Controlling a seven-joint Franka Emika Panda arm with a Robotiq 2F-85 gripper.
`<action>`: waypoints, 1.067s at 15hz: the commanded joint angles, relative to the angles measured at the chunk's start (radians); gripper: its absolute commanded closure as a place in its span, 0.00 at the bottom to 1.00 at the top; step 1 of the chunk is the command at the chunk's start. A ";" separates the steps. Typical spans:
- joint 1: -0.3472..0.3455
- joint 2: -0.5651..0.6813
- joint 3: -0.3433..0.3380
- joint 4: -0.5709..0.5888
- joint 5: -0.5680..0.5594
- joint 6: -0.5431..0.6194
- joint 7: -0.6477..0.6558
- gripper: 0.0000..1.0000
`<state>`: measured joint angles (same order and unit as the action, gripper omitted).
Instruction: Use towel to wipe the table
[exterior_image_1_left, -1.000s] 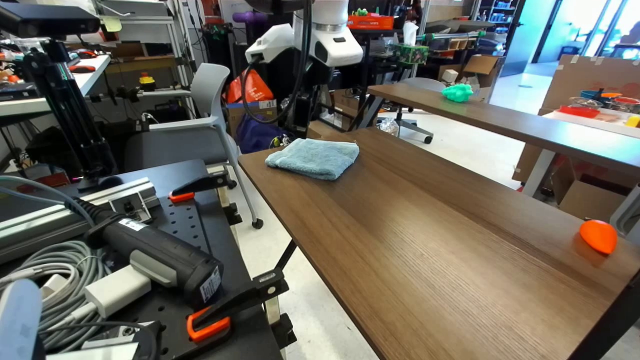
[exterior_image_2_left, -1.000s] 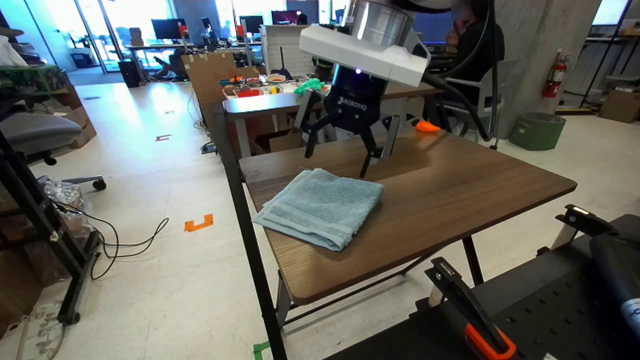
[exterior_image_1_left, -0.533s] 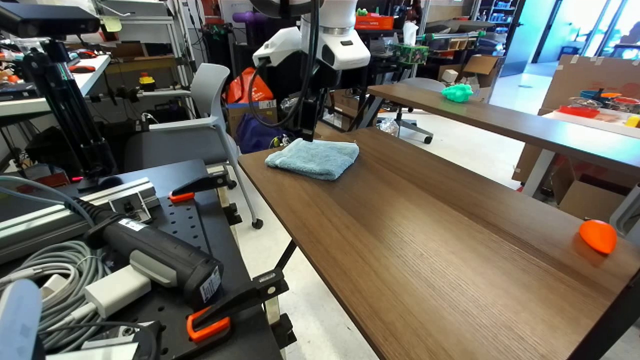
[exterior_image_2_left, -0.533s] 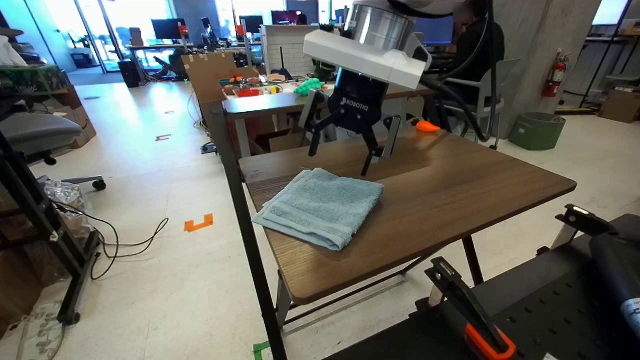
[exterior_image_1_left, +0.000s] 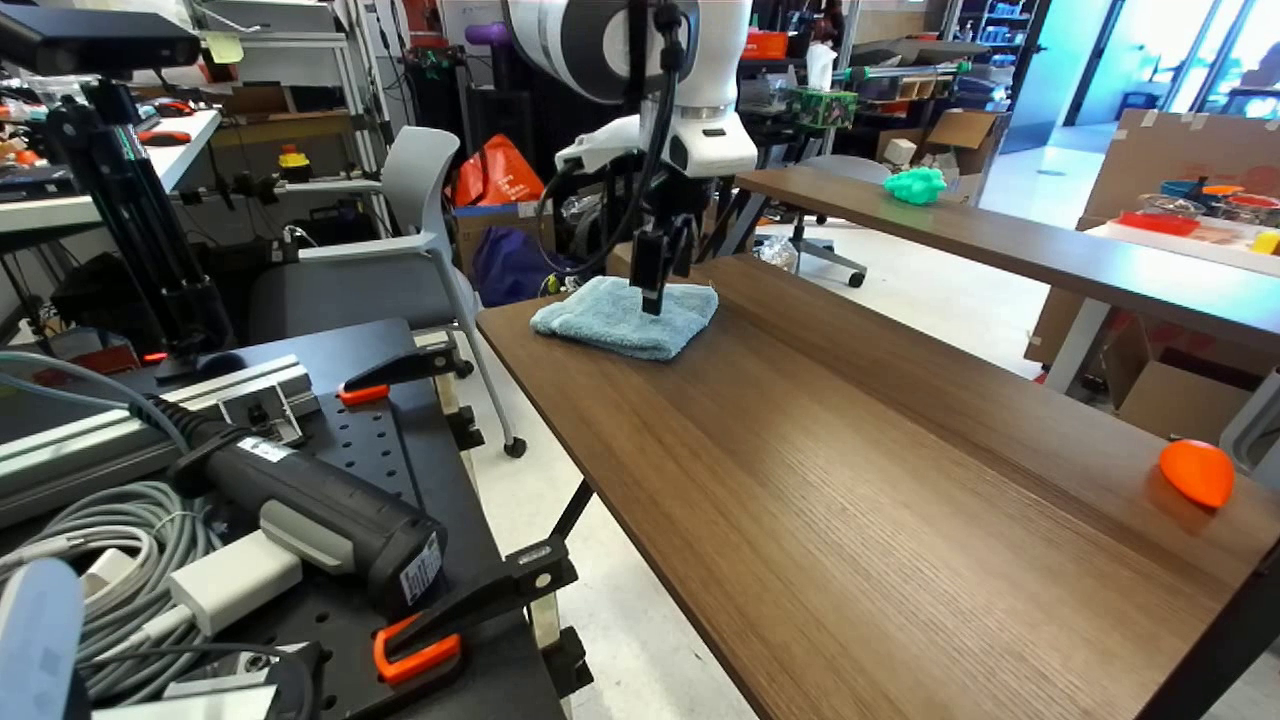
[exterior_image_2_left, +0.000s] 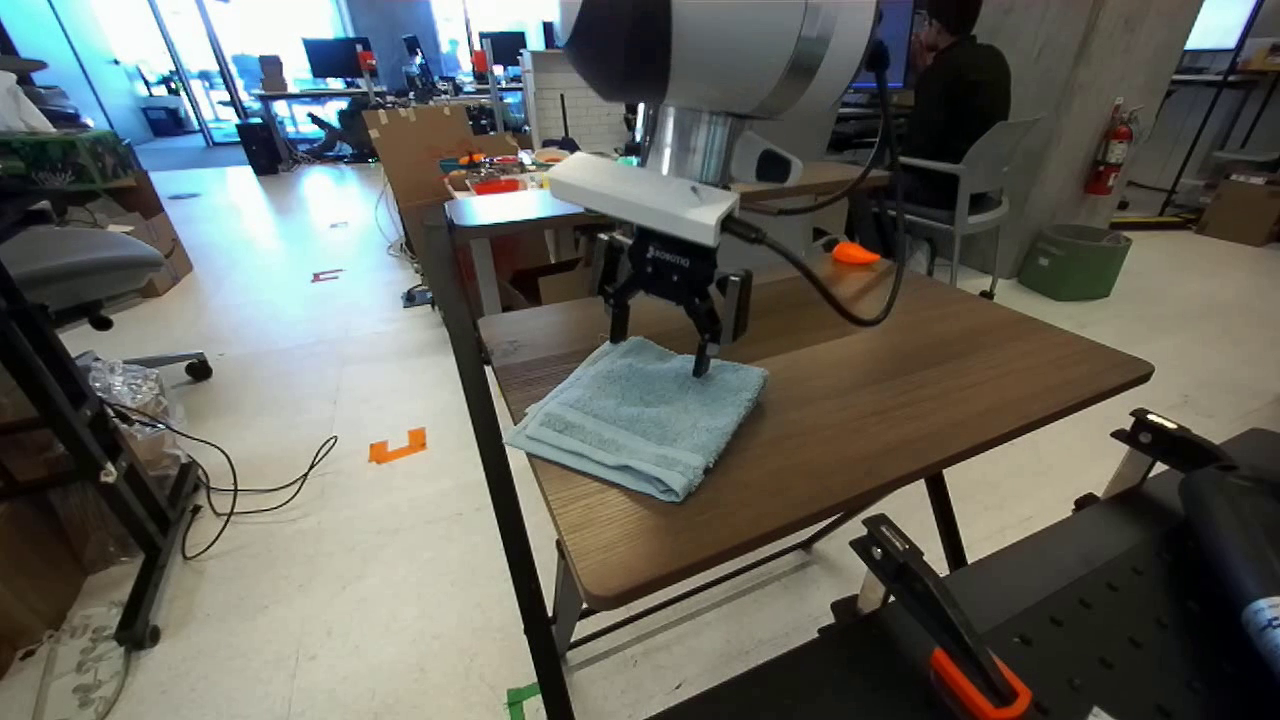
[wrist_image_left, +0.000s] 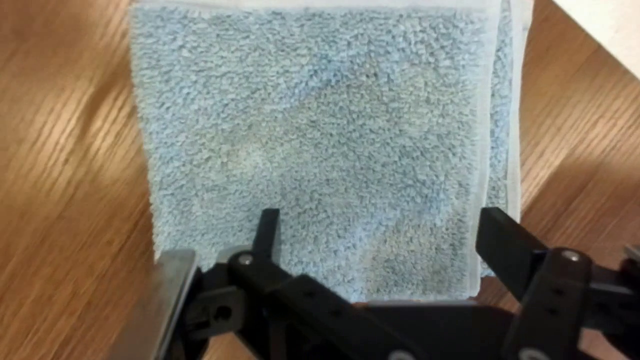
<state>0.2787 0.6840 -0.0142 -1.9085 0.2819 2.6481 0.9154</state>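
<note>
Light-blue folded terry towel (exterior_image_2_left: 620, 430) on brown wood-grain table (exterior_image_2_left: 930, 370), under a Robotiq gripper (exterior_image_2_left: 660, 355) with fingers (wrist_image_left: 507, 242) wide apart.

The wrist view crops the end effector (wrist_image_left: 381, 215), whose fingers (wrist_image_left: 268, 232) hide part of the towel (wrist_image_left: 320, 140) — contact is unclear — and in an exterior view the counter (exterior_image_1_left: 850, 500) is cut off.

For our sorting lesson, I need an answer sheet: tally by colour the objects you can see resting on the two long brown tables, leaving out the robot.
Light blue: 1, the folded towel
Orange: 1, the teardrop-shaped object
Green: 1, the lumpy object
Total: 3
</note>
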 joint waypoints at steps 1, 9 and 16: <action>0.007 0.123 -0.002 0.156 -0.012 -0.082 0.090 0.00; -0.044 0.161 0.022 0.245 -0.005 -0.201 0.112 0.00; -0.043 0.218 -0.098 0.279 -0.068 -0.142 0.217 0.00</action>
<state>0.2365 0.8491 -0.0452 -1.6578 0.2641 2.4574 1.0688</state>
